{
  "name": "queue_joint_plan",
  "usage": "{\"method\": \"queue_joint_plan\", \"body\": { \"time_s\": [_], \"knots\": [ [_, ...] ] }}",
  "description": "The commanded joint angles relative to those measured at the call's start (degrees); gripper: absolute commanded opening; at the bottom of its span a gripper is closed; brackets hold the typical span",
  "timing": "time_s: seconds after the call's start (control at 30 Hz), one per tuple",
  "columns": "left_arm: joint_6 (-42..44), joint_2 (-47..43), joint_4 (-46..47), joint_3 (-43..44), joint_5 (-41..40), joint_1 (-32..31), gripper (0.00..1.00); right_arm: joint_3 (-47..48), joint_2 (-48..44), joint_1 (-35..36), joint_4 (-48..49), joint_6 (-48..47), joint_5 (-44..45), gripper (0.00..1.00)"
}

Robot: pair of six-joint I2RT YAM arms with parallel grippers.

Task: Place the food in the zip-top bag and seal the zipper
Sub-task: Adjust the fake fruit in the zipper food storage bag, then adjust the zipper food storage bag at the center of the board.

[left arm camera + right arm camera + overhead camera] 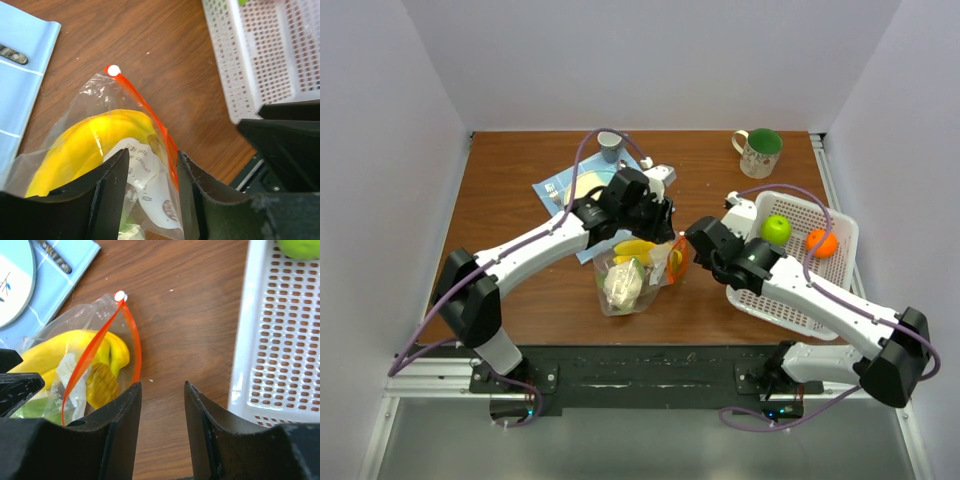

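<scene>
Top external view: the left claw [663, 230] reaches over a clear zip-top bag [640, 300] at mid-table, with a blue placemat [558, 188] just behind and left of it and a small cup [609, 146] farther back. The bag sits directly beneath and on the near side of this claw. It holds a yellow banana [636, 246] and, lower down, a white cauliflower with green leaves.

The left wrist view shows that claw's fingers [112, 185] narrowly apart and straddling the bag's upper edge. Film and a white label lie between them, but whether the pads press the film cannot be told.

The orange-red zipper [136, 347] is parted, its two strips meeting at a white tab [120, 296] ahead and to the left of the right claw [162, 385]. The right claw stands narrowly parted, holding nothing, with bare wood between its fingers. Its left finger is just beside the bag's mouth.

To the right of this claw sits a white lattice basket [840, 275] with the right arm lying across it. Inside, well apart from the bag, are a green apple [777, 229] and an orange [822, 243]. A mug [757, 152] with a green inside stands well beyond the right claw, by the back wall.
</scene>
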Motion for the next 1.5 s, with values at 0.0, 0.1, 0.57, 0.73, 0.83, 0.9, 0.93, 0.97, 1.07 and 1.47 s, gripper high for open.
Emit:
{"method": "queue_joint_plan", "body": {
  "time_s": [0.0, 0.1, 0.57, 0.73, 0.83, 0.9, 0.93, 0.97, 1.07, 1.47],
  "knots": [
    [5.97, 2.61, -5.22, 4.96, -6.13, -1.40, 0.49, -0.74, -3.58, -1.01, -3.27, 3.19, 1.49, 0.45],
    [7.03, 3.67, -6.10, 6.37, -8.50, -2.20, 0.51, -1.09, -4.11, -2.06, -4.33, 3.45, 0.70, 0.46],
    [10.63, 7.54, -11.64, 11.12, -14.74, -4.83, 0.52, -3.72, -4.90, -2.94, -3.19, 4.51, -2.37, 0.48],
    [10.72, 7.71, -11.81, 11.20, -14.92, -5.01, 0.51, -3.90, -3.76, -2.86, -2.66, 5.04, -3.08, 0.48],
    [10.55, 7.36, -11.81, 12.16, -14.04, -5.01, 0.53, -4.16, -3.58, -2.94, -1.70, 4.69, -3.69, 0.48],
    [10.55, 7.36, -12.07, 13.39, -13.08, -5.01, 0.53, -4.43, -3.06, -2.86, -1.00, 4.51, -4.39, 0.48],
    [10.55, 7.62, -12.60, 14.71, -12.38, -5.27, 0.55, -4.52, -2.10, -2.86, -0.21, 4.42, -5.53, 0.48],
    [10.63, 7.63, -12.86, 15.24, -12.28, -5.53, 0.55, -4.60, -1.57, -2.94, 0.32, 4.42, -6.15, 0.48],
    [10.90, 8.33, -13.30, 16.30, -11.84, -6.76, 0.55, -4.43, 0.37, -2.86, 1.03, 4.86, -7.47, 0.46],
    [12.30, 14.30, -15.76, 19.29, -16.75, -10.54, 0.55, -7.67, -12.37, -3.12, -7.41, 10.40, 2.02, 0.49]
  ]
}}
